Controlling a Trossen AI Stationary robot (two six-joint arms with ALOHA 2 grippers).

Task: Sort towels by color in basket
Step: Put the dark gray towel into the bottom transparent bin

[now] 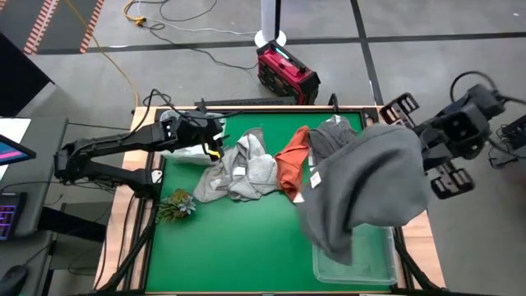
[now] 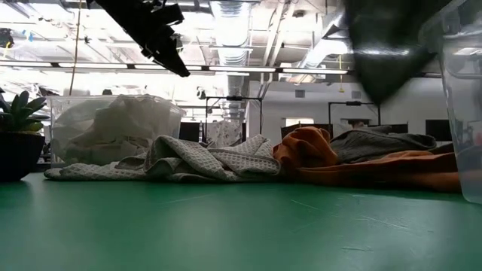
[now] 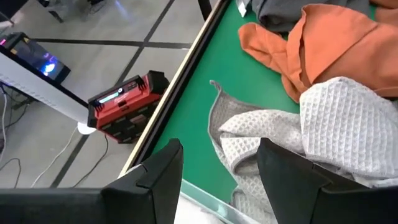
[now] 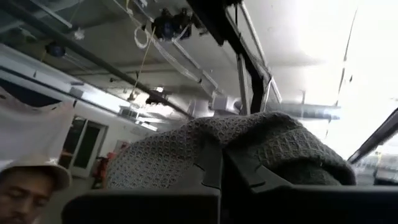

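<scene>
Right gripper (image 4: 217, 168) at the right edge of the high view, clamped on a dark grey towel (image 1: 366, 185) raised off the table, draping over a clear bin (image 1: 355, 263) at lower right. Left gripper (image 1: 215, 136) at upper left of the high view, fingers (image 3: 163, 168) partly open and empty, hovering above a second clear bin (image 2: 113, 128) with a white towel (image 1: 191, 154) inside. Mid-table: light grey towel (image 1: 242, 168), rust orange towel (image 1: 292, 164) touching it, another grey cloth (image 1: 329, 136) behind. Plant sprig (image 1: 177, 204) at left.
</scene>
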